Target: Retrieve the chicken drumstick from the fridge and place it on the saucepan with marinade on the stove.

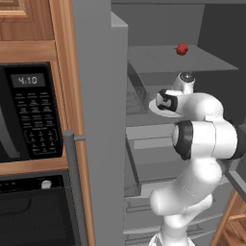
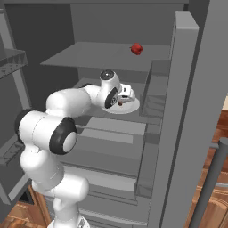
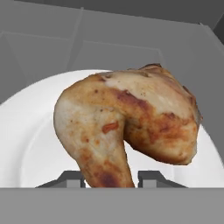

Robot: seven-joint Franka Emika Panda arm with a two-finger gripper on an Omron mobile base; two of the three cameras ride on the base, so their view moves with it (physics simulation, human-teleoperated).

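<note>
the fridge (image 2: 187, 89) stands open; the gripper (image 3: 110, 178) has its jaws closed narrow on the chicken drumstick (image 3: 131, 127), over its white plate (image 3: 26, 144) on a middle shelf; carrying to the saucepan remains

Chicken drumstick (image 3: 131, 127) rough, browned; plate (image 3: 30, 148) smooth, white.

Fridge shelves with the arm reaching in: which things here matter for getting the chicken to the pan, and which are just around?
For the job:
chicken drumstick, narrow end between the fingertips
gripper, closed on it
fridge, doors open

Just around:
white plate under the drumstick
red fruit on the shelf above
microwave
</note>
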